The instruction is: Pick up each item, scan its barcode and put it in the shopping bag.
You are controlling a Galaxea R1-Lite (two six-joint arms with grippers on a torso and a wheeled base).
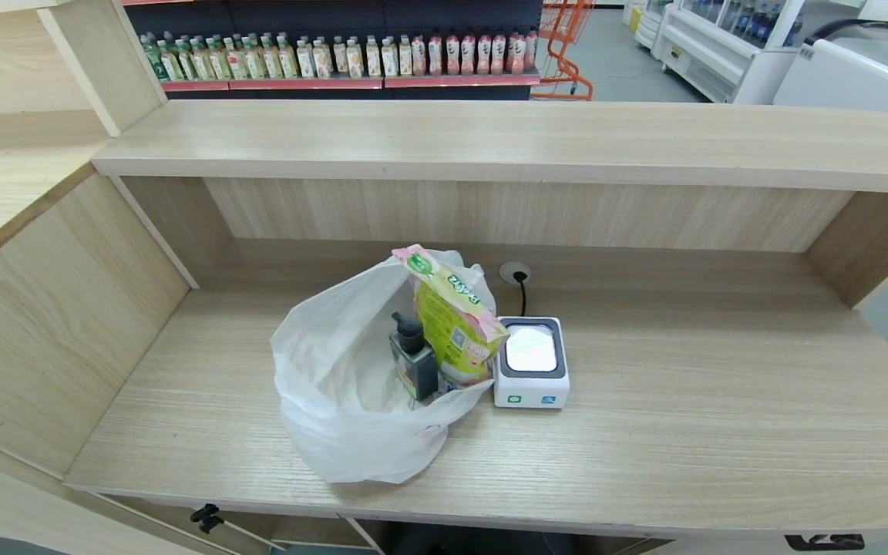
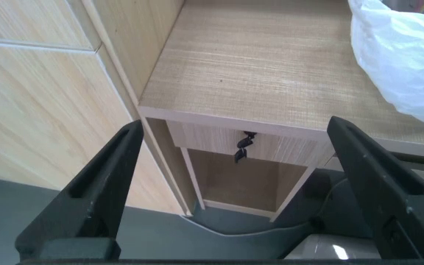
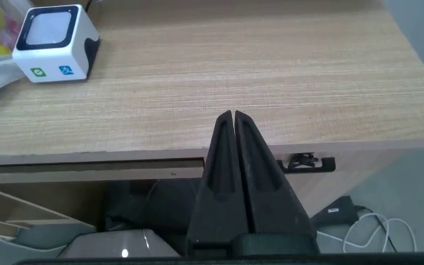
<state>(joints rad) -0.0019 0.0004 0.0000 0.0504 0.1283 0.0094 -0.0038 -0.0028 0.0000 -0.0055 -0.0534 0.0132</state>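
Note:
A white plastic shopping bag (image 1: 351, 401) stands open on the wooden counter (image 1: 683, 432). Inside it are a dark pump bottle (image 1: 414, 362) and a yellow-green snack pouch (image 1: 452, 316), both upright. Just to the bag's right sits a white cube scanner (image 1: 530, 361) with a lit top. My left gripper (image 2: 234, 184) is open, held low off the counter's front left corner, with nothing between its fingers; the bag (image 2: 407, 55) shows beyond it. My right gripper (image 3: 232, 143) is shut and empty, above the counter's front edge, with the scanner (image 3: 54, 44) farther off.
A raised wooden ledge (image 1: 521, 142) runs along the back of the counter, with side walls at left and right. A cable hole (image 1: 515, 272) sits behind the scanner. Small black latches (image 1: 206, 518) hang under the front edge. Store shelves with bottles stand behind.

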